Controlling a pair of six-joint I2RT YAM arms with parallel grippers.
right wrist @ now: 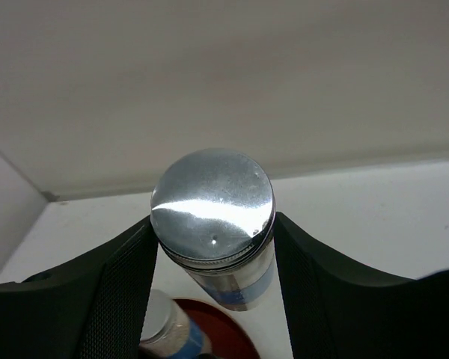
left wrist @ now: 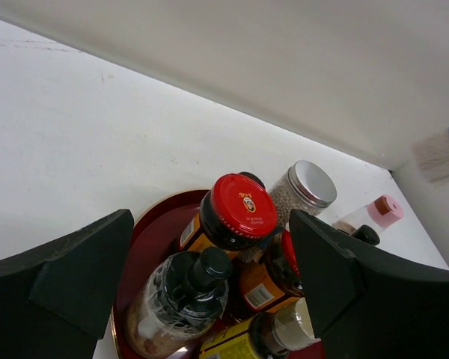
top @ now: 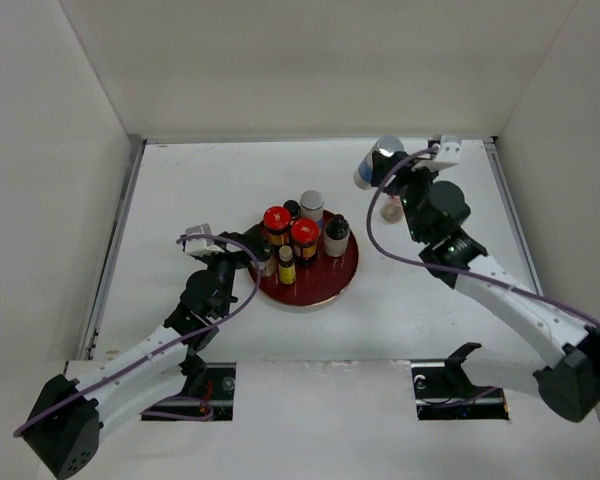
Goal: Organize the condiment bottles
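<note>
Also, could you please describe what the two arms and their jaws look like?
Both the left arm and right arm have white links with bulky black joints and bases. A purple cable loops loosely along each. A small white block sits at each wrist. The jaws are matte black wedges; the right pair shows finely textured inner faces.

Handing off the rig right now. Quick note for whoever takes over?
Left tool: open at the left edge of the red plate, facing the bottles, gripping nothing.
Right tool: shut on the white-and-blue cylinder, at the table's far right, away from the plate.
Done: most bottles stand grouped on the plate, including two red-lidded jars.
Left: the cylinder needs to join them, and the pink-capped bottle stands off the plate.
</note>
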